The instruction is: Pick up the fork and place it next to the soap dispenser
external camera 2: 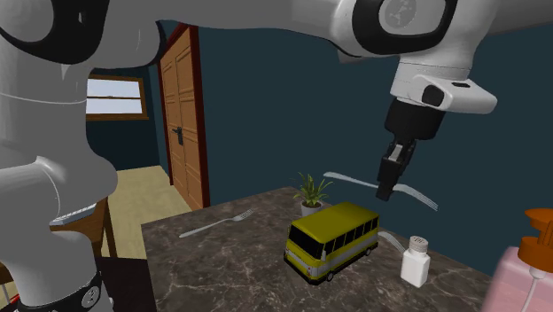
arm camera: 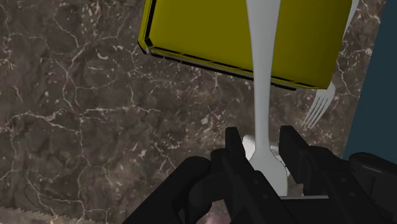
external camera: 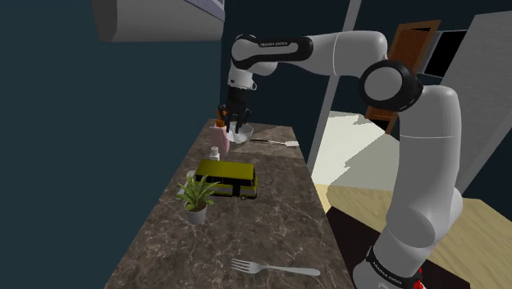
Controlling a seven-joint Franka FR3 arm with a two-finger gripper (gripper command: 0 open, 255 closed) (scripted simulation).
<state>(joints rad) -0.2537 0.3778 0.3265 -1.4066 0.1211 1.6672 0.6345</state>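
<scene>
My gripper (external camera 2: 386,191) is shut on a pale fork (external camera 2: 347,179) and holds it level in the air, above the gap between the yellow toy bus (external camera 2: 332,239) and a white shaker (external camera 2: 415,261). In the wrist view, the fingers (arm camera: 232,141) of the gripper (arm camera: 262,137) clasp the fork (arm camera: 261,76), whose handle runs out over the bus roof (arm camera: 210,32). The pink soap dispenser (external camera: 218,133) with an orange pump stands at the counter's far end, just left of the gripper (external camera: 239,128) in the shoulder view. It also shows low at the second exterior view's right edge (external camera 2: 523,275).
A second fork (external camera: 275,268) lies near the dark marble counter's (external camera: 271,222) front edge. A small potted plant (external camera: 195,197) stands by the bus (external camera: 228,178) and a shaker (external camera: 214,153) behind it. Another utensil (external camera: 275,144) lies at the far right. Pale tines (arm camera: 319,107) show beside the bus.
</scene>
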